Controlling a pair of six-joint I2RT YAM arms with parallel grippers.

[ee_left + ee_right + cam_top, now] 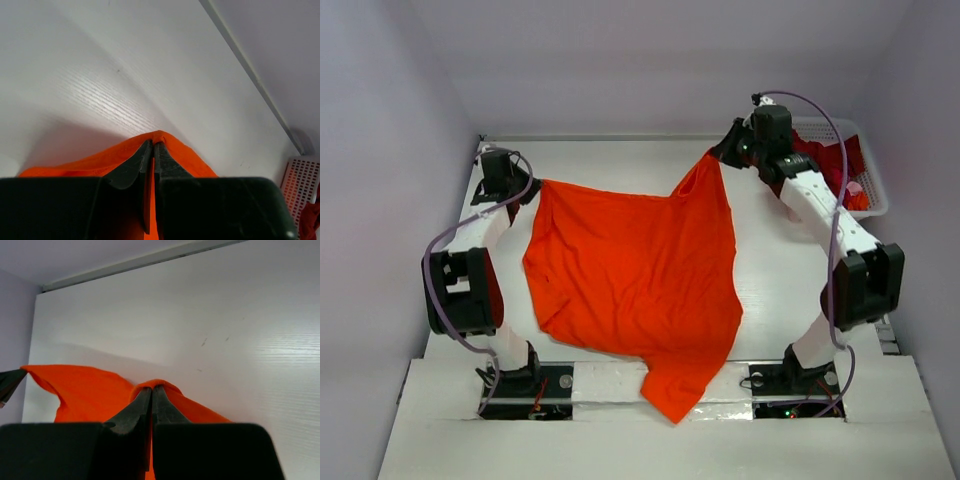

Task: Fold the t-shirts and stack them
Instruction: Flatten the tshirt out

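The bright orange t-shirt (pixel 635 270) hangs stretched between both grippers above the table, its lower end draping over the near edge between the arm bases. My left gripper (pixel 532 186) is shut on its far-left corner; the wrist view shows the jaws (pixel 153 145) pinched on an orange fold (pixel 170 145). My right gripper (pixel 722 152) is shut on its far-right corner, raised higher; its jaws (pixel 152 389) pinch orange cloth (pixel 85 390). A dark red t-shirt (pixel 832 158) lies in the basket at the far right.
The white lattice basket (pixel 868 180) stands at the far right behind the right arm; its corner shows in the left wrist view (pixel 302 182). The table's back rail (pixel 610 138) runs along the far edge. Grey walls close in both sides.
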